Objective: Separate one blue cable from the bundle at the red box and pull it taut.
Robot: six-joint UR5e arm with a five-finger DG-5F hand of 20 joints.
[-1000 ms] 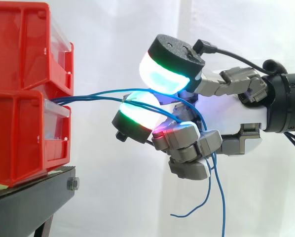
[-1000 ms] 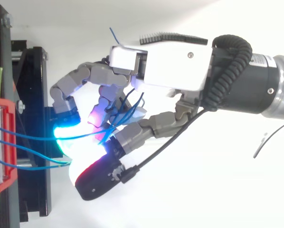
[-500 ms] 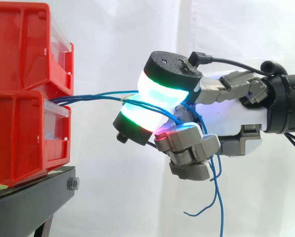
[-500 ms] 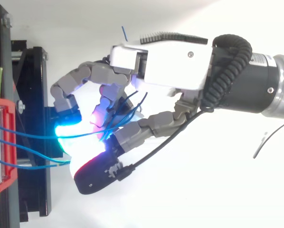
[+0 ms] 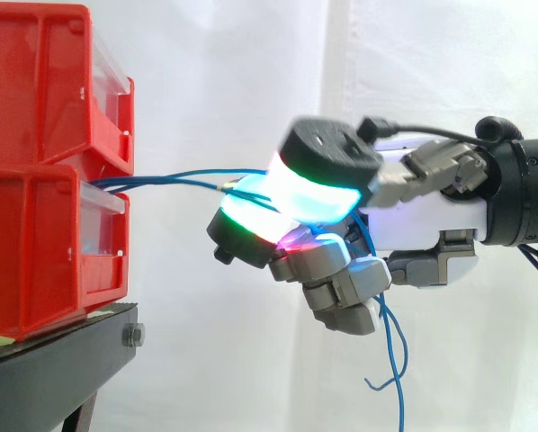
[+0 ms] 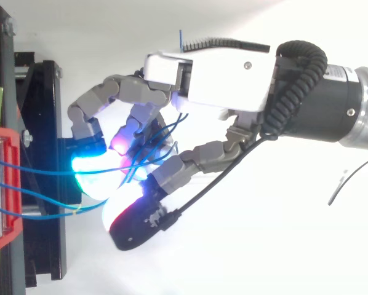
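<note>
While the job is only partly done, the blue cables (image 5: 174,175) are already gripped by the hand (image 5: 422,220). The fingers (image 5: 327,166) are curled shut on them, and the big glowing pads are pressed close together over the wires.

More than 1 cable seems to be caught in the fingers, so it is judged that 1 cable has not yet been picked out alone. Seen from above, 3 blue lines run from the fingertips to the boxes, and 2 of them come together just at the pads. A soft bend is seen in the wires between the fingers and the boxes, so they are not thought to be pulled fully tight. Loose ends of cable hang down below the curled fingers. What is left, it is judged, is for the extra wires to be let go and for 1 to be drawn back until it is straight.

Out past the fingertips, 2 boxes are stacked. The upper red box (image 5: 35,81) is set on the lower red box (image 5: 35,252), and both are carried by the black counter (image 5: 53,369). A clear front is fitted to each box. The cables come out near where the 2 boxes meet. What else is kept inside cannot be told.
</note>
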